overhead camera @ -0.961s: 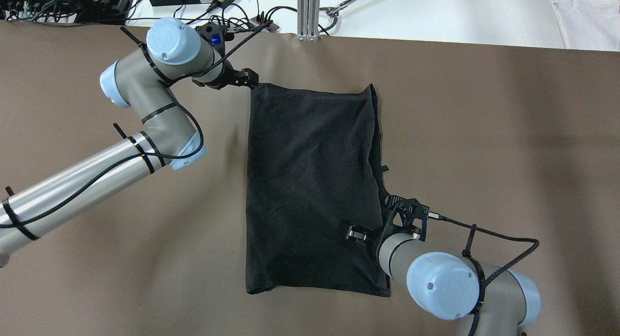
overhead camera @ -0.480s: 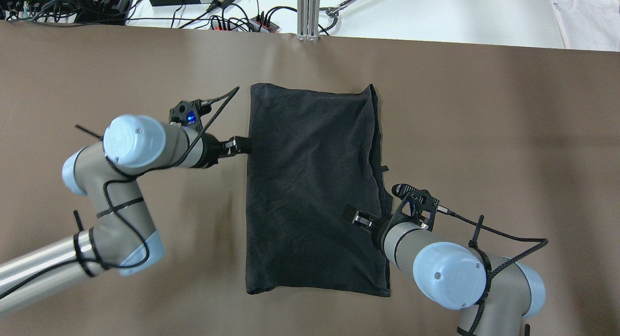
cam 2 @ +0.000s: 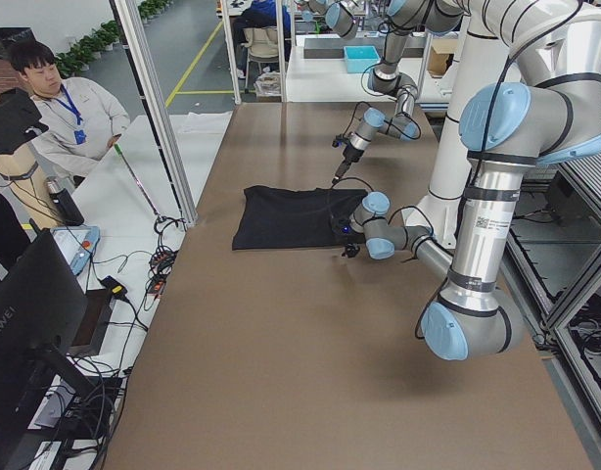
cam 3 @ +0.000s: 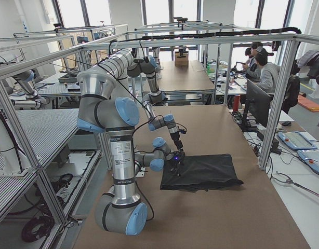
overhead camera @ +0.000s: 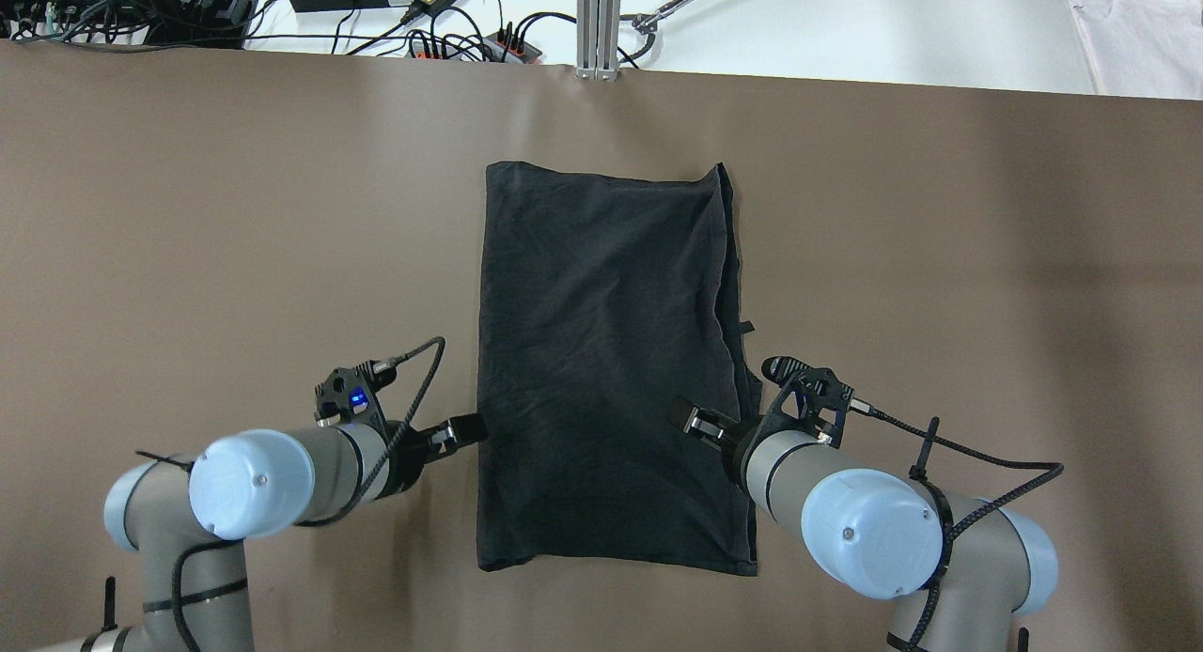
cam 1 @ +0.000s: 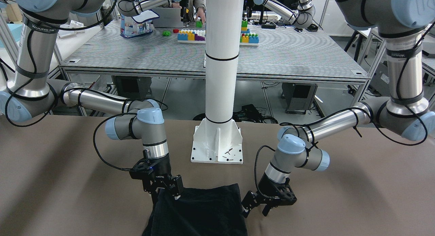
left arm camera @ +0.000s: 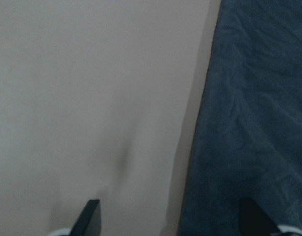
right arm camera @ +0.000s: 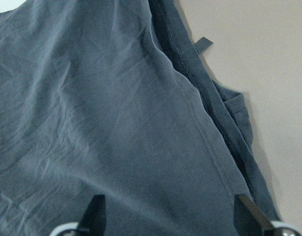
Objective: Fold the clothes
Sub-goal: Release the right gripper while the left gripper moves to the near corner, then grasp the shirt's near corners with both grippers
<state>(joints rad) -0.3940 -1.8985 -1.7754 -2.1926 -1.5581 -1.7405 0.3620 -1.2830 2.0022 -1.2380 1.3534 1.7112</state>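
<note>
Desk [overhead camera: 188, 210]: brown-covered, with a white pillar [cam 1: 221, 76] bolted at the robot's side and cables [overhead camera: 376, 18] beyond the far edge.
Clothes [overhead camera: 601, 351]: one dark piece lying flat near the middle of the desk, its long side running away from the robot. Layers are doubled along its right edge.
Left claw [overhead camera: 467, 429]: low at the fabric's left edge, towards the robot-side end. Fingers spread, one over bare desk, the other over the fabric.
Right claw [overhead camera: 694, 417]: over the fabric just inside the doubled right edge. Fingers spread, gripping nothing.
Contact: whether any fingertip touches the fabric is hard to tell.
</note>
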